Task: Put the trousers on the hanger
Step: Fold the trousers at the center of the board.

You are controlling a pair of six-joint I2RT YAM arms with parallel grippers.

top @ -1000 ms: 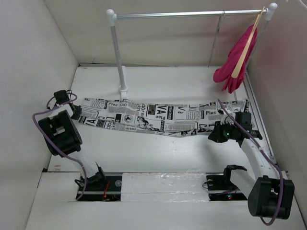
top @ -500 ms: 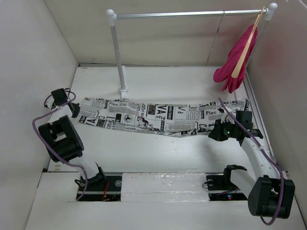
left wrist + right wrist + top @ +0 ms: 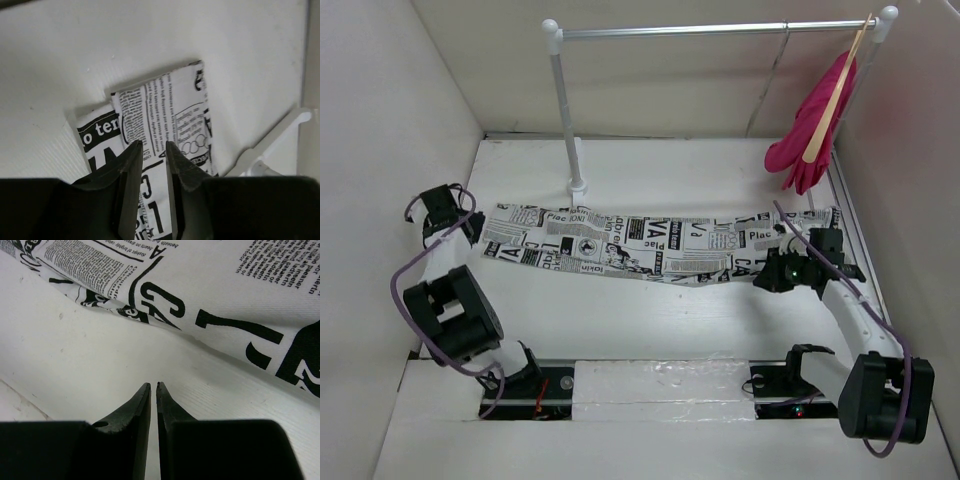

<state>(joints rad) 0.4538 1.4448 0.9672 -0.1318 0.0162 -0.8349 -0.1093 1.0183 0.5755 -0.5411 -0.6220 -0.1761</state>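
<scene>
The trousers (image 3: 650, 250) lie flat on the table (image 3: 650, 330), stretched in a long band from left to right, slightly rumpled and folded along the near edge. No part of them is raised toward the rail (image 3: 720, 30) at the far side, so hanging has not begun: the garment must yet be lifted, folded over the hanger and hung. The left gripper (image 3: 152, 145) sits at the left end of the band, jaws a narrow way apart above the printed cloth, which shows flat through the gap; no pinch is visible. The right gripper (image 3: 153, 385) is low over bare table just near of the right end, jaws all but touching and holding nothing. At the far right of the rail a pale wooden hanger (image 3: 835, 95) carries a pink garment (image 3: 810, 145). The grey wire hanger cannot be picked out with certainty in any view. The left fingertips do not touch the cloth.
</scene>
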